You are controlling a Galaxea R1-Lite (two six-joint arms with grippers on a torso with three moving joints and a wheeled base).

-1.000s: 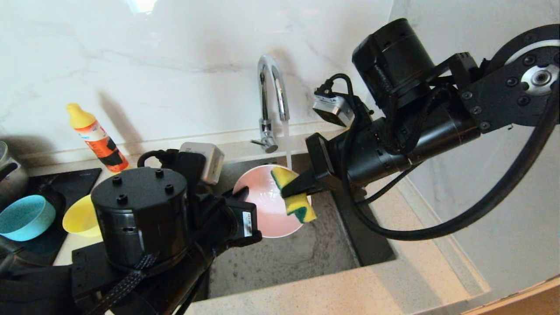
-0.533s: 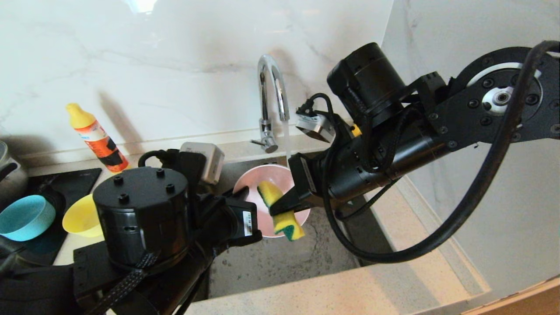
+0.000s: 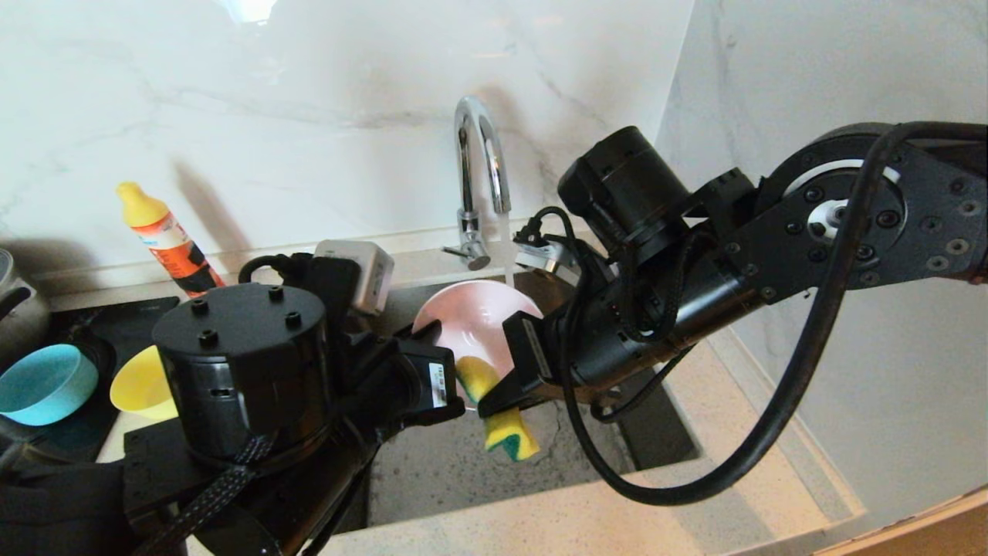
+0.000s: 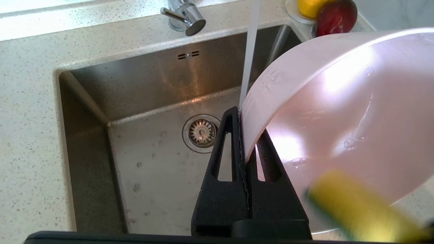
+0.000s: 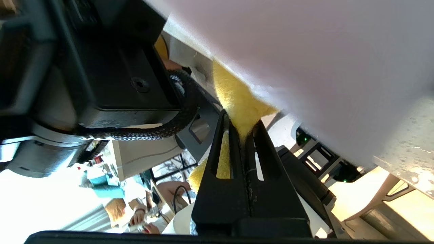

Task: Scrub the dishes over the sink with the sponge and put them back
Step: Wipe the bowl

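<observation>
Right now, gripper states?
Left gripper: shut on the pink bowl's rim, over the sink.
Right gripper: shut on the sponge.

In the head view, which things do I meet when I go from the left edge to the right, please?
Blue bowl → yellow bowl → orange bottle → left gripper → pink bowl → sponge → right gripper.

Left gripper (image 4: 244, 135) has its 2 fingers (image 4: 225, 159) pinched on the rim of the pink bowl (image 4: 339, 112), tilted above the sink (image 4: 142, 101). Water stream (image 4: 249, 57) hits the rim. Yellow sponge (image 4: 356, 210) touches the bowl's inside, beside the fingers.
</observation>
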